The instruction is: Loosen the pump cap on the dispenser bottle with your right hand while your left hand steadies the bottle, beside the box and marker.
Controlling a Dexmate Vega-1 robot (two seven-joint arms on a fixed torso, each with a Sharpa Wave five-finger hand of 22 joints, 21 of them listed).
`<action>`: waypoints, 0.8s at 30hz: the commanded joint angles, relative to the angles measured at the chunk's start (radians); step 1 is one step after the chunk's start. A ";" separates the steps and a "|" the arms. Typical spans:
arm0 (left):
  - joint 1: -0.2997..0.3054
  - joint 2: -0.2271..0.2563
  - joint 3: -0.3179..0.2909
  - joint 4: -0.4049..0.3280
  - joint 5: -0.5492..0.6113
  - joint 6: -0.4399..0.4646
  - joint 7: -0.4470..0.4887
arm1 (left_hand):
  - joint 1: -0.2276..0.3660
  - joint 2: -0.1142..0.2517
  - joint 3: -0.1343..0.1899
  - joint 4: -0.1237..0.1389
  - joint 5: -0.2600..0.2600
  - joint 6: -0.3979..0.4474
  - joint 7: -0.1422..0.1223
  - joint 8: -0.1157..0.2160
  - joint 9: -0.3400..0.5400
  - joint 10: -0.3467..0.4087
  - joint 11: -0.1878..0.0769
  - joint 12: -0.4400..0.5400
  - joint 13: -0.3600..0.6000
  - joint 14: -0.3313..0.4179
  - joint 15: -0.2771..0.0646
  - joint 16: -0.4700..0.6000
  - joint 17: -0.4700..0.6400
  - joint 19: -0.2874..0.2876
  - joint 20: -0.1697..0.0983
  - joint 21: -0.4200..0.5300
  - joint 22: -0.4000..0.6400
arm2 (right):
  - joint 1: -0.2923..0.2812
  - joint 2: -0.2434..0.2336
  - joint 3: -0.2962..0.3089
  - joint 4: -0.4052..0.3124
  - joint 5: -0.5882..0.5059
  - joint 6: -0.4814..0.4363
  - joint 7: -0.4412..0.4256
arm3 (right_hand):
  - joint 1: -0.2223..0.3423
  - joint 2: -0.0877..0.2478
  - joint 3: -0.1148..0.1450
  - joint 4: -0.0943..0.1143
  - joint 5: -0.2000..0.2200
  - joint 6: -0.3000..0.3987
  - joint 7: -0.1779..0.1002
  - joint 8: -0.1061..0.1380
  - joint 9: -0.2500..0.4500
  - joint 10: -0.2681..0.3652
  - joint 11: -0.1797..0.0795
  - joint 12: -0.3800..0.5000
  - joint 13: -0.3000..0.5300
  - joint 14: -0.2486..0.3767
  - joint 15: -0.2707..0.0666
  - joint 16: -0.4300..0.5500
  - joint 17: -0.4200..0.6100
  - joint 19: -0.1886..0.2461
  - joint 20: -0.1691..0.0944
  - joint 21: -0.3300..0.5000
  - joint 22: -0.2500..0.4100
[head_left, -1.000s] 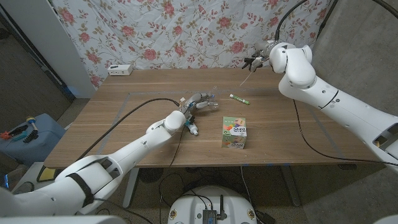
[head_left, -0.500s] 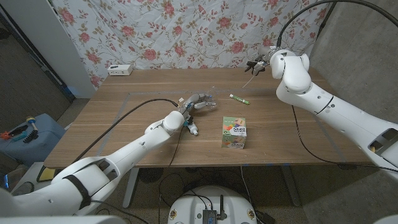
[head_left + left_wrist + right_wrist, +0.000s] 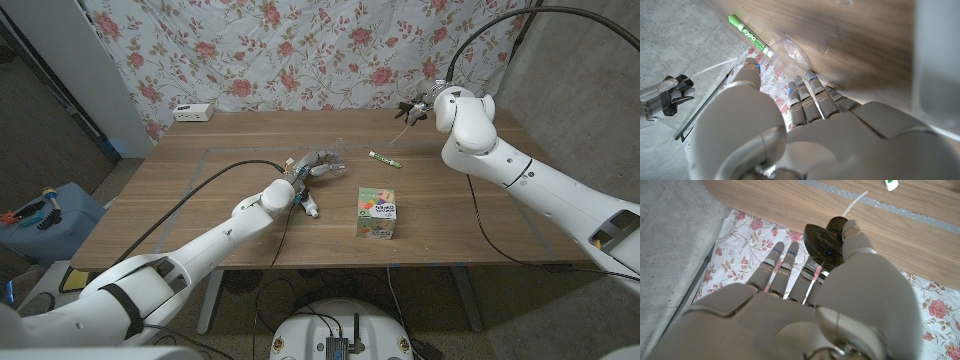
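The clear dispenser bottle lies tilted at the table's middle, gripped by my left hand; in the left wrist view the bottle's open round mouth shows past the fingers. My right hand is raised over the far right of the table and pinches the black pump cap, whose white dip tube hangs free, apart from the bottle. The green marker lies between the two hands. The small colourful box stands nearer the front edge.
A white power strip sits at the table's far left edge, in front of a floral cloth backdrop. A blue bin stands on the floor to the left. A black cable runs along my left arm.
My right arm has swung its elbow in and lowered a little, while the hand with the pump cap stays at about the same spot. The left hand and bottle have barely moved.
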 commanded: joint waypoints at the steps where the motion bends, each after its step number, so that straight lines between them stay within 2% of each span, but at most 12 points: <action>1: 0.011 0.004 0.002 -0.008 -0.008 0.020 -0.001 | 0.002 0.004 0.002 -0.003 0.000 -0.003 -0.002 0.003 0.001 -0.007 0.000 0.006 -0.003 -0.009 -0.106 -0.004 0.004 -0.014 0.002 -0.001 0.003 | -0.009 0.008 -0.017 0.022 0.048 -0.047 -0.053 | -0.006 0.001 0.002 0.004 0.004 0.011 -0.002 -0.001 0.004 0.017 -0.012 0.000 0.006 0.009 -0.157 0.000 0.001 0.009 0.001 0.001 0.002; 7: 0.016 0.006 0.002 -0.014 -0.010 0.026 0.000 | -0.001 0.005 0.003 -0.003 0.000 -0.003 -0.017 0.004 0.001 -0.013 0.001 0.007 -0.011 -0.015 -0.106 -0.003 0.004 -0.014 0.005 0.001 0.003 | -0.013 0.000 -0.024 0.019 0.085 -0.062 -0.083 | -0.008 0.001 0.002 0.005 0.004 0.012 -0.002 -0.001 0.004 0.018 -0.012 0.001 0.007 0.011 -0.157 0.001 0.001 0.010 0.001 0.001 0.002; 10: 0.019 0.007 0.001 -0.016 -0.012 0.024 0.003 | -0.001 0.008 0.003 -0.004 -0.001 -0.015 -0.052 0.003 0.001 -0.027 0.002 0.007 -0.023 -0.037 -0.097 -0.004 0.005 -0.015 0.009 0.002 0.003 | -0.014 -0.005 -0.029 0.014 0.101 -0.073 -0.096 | -0.009 0.000 0.000 0.005 0.003 0.013 -0.002 -0.002 0.004 0.019 -0.012 0.001 0.008 0.012 -0.157 0.002 0.002 0.010 0.001 0.001 0.002; 11: 0.021 0.007 0.000 -0.018 -0.013 0.026 0.004 | -0.002 0.009 0.002 -0.004 -0.001 -0.017 -0.056 0.003 0.001 -0.033 0.006 0.006 -0.026 -0.043 -0.095 -0.004 0.005 -0.016 0.010 0.002 0.003 | -0.014 -0.007 -0.031 0.013 0.107 -0.076 -0.100 | -0.009 0.001 0.000 0.005 0.003 0.013 -0.002 -0.002 0.004 0.019 -0.012 0.000 0.008 0.013 -0.157 0.003 0.003 0.010 0.001 0.001 0.002; 13: 0.024 0.008 -0.002 -0.024 -0.014 0.031 0.007 | -0.003 0.012 0.001 -0.004 -0.001 -0.026 -0.072 0.002 0.001 -0.051 0.025 0.004 -0.034 -0.059 -0.081 -0.004 0.006 -0.016 0.015 0.002 0.003 | -0.013 -0.011 -0.035 0.009 0.117 -0.081 -0.108 | -0.008 0.001 -0.002 0.004 0.003 0.015 -0.002 -0.001 0.004 0.019 -0.012 0.000 0.008 0.013 -0.158 0.003 0.003 0.011 0.000 0.001 0.002; 16: 0.029 0.011 -0.005 -0.031 -0.018 0.031 0.009 | -0.003 0.012 -0.003 -0.006 -0.002 -0.045 -0.098 -0.001 0.001 -0.070 0.036 0.005 -0.047 -0.071 -0.071 -0.001 0.006 -0.018 0.024 0.003 0.004 | -0.013 -0.016 -0.040 0.003 0.133 -0.090 -0.121 | -0.008 0.002 -0.004 0.004 0.002 0.017 -0.002 -0.002 0.004 0.021 -0.012 0.000 0.008 0.013 -0.158 0.004 0.005 0.011 0.001 0.001 0.002; 17: 0.030 0.012 -0.005 -0.032 -0.019 0.030 0.007 | -0.004 0.013 -0.006 -0.006 -0.001 -0.067 -0.116 -0.004 0.001 -0.087 0.049 0.005 -0.055 -0.090 -0.057 -0.002 0.006 -0.021 0.033 0.003 0.004 | -0.012 -0.016 -0.043 0.003 0.136 -0.096 -0.125 | -0.008 0.002 -0.004 0.004 0.002 0.017 -0.002 -0.002 0.004 0.021 -0.012 0.001 0.009 0.014 -0.158 0.004 0.005 0.011 0.001 0.001 0.002; 19: 0.033 0.014 -0.008 -0.039 -0.021 0.034 0.011 | -0.006 0.011 -0.009 -0.007 -0.001 -0.075 -0.122 -0.003 0.001 -0.098 0.056 0.005 -0.061 -0.095 -0.051 -0.001 0.006 -0.024 0.043 0.003 0.004 | -0.011 -0.020 -0.046 0.000 0.148 -0.099 -0.134 | -0.008 0.003 -0.004 0.004 0.002 0.017 -0.002 -0.002 0.004 0.021 -0.012 0.001 0.009 0.014 -0.158 0.005 0.005 0.011 0.001 0.001 0.002; 24: 0.039 0.017 -0.011 -0.048 -0.026 0.040 0.010 | -0.009 0.009 -0.012 -0.007 -0.001 -0.086 -0.125 -0.003 0.001 -0.105 0.058 0.006 -0.066 -0.108 -0.048 -0.002 0.006 -0.025 0.046 0.003 0.004 | -0.005 -0.029 -0.059 -0.007 0.171 -0.108 -0.149 | -0.008 0.003 -0.004 0.004 0.002 0.018 -0.002 -0.002 0.004 0.022 -0.012 0.001 0.009 0.014 -0.159 0.004 0.005 0.011 0.002 0.001 0.002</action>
